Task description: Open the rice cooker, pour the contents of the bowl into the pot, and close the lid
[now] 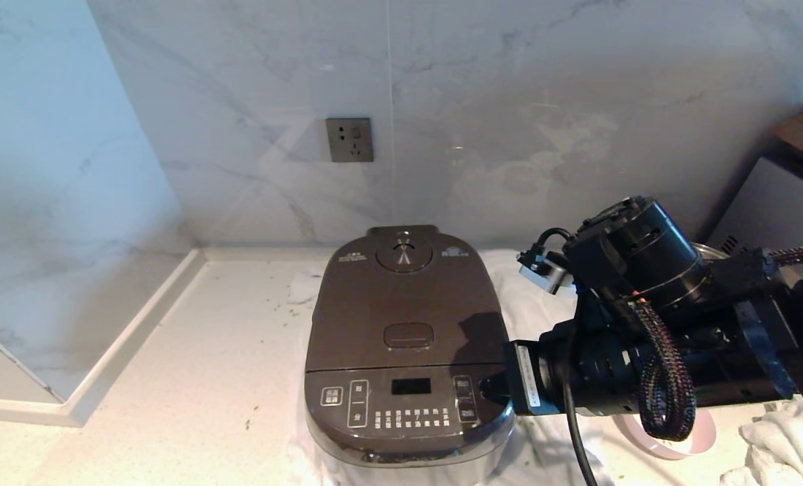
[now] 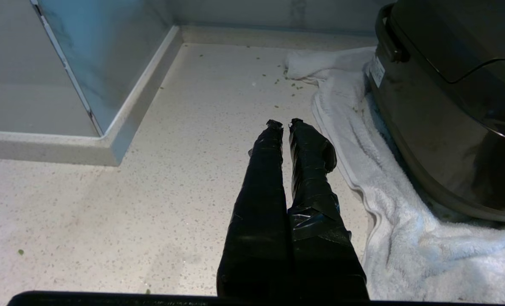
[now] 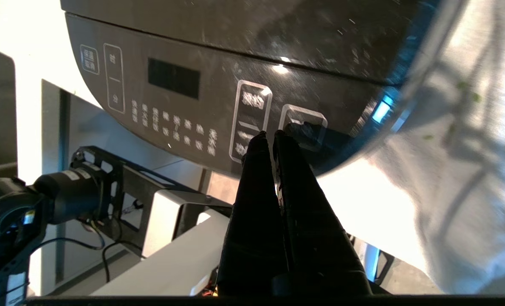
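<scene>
1. Two arms belong to this robot, and the left tool (image 2: 283, 124) hangs idle at the far left, above the speckled counter (image 2: 108, 204), with its taped fingers pressed together and holding nothing.
2. Small green flecks (image 2: 292, 85) lie scattered on the counter near a white towel (image 2: 405, 238).
3. At the centre stands the rice cooker (image 1: 404, 351), dark brown, resting on that towel against a marble wall.
4. Its lid (image 1: 404, 304) lies flat and shut, so the pot inside is hidden; whether anything has been poured in cannot be told.
5. To the right, the right tool (image 3: 268, 135) reaches in slanting downward, its fingers closed together and empty, tips at the cooker's front panel (image 3: 193, 97) by the right-hand buttons.
6. Furthest right, a pink rim (image 1: 685, 442) peeks from under the right arm, probably the bowl; its contents are hidden.
7. Judged from this, the lid is either not yet opened or already closed again; the pictures do not settle which.
</scene>
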Available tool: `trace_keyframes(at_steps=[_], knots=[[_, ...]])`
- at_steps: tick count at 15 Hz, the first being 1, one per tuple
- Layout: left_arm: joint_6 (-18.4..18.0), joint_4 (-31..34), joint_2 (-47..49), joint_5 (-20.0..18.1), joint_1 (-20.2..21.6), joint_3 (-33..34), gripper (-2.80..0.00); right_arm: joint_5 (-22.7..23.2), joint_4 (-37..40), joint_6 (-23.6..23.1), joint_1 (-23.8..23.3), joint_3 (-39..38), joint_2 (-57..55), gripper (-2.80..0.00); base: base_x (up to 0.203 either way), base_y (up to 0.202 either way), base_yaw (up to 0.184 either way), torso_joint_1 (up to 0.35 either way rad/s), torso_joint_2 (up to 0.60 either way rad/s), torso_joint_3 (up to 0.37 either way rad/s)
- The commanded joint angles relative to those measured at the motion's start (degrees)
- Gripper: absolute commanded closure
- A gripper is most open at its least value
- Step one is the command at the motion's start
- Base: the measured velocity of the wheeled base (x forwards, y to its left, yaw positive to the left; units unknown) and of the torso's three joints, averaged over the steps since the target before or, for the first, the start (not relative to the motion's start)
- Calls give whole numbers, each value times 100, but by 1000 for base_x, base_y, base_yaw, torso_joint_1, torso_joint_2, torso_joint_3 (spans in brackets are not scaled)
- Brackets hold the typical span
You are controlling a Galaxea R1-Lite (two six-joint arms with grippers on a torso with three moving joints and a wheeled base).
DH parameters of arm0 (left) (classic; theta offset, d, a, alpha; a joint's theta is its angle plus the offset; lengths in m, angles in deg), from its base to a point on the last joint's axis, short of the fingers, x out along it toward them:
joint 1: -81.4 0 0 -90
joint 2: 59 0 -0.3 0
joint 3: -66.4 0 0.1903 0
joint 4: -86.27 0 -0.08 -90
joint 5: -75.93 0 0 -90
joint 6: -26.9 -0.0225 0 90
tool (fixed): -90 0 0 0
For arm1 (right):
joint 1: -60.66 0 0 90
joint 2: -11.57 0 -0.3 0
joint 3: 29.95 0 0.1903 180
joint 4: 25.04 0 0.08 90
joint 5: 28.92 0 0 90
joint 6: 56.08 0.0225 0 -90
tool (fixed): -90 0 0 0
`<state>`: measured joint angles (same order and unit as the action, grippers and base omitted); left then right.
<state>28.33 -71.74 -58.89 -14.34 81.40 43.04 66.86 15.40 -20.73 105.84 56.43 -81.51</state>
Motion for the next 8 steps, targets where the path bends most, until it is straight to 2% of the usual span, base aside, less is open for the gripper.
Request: trace_keyframes(at_steps=[1,8], knots=[[6,-3,-2,0,0,44,0,72,6,13,0,92,-267,0,0,0,0,0,0,0],[6,-3,-2,0,0,44,0,47,6,32,11,70,-451,0,0,0,0,0,0,0]])
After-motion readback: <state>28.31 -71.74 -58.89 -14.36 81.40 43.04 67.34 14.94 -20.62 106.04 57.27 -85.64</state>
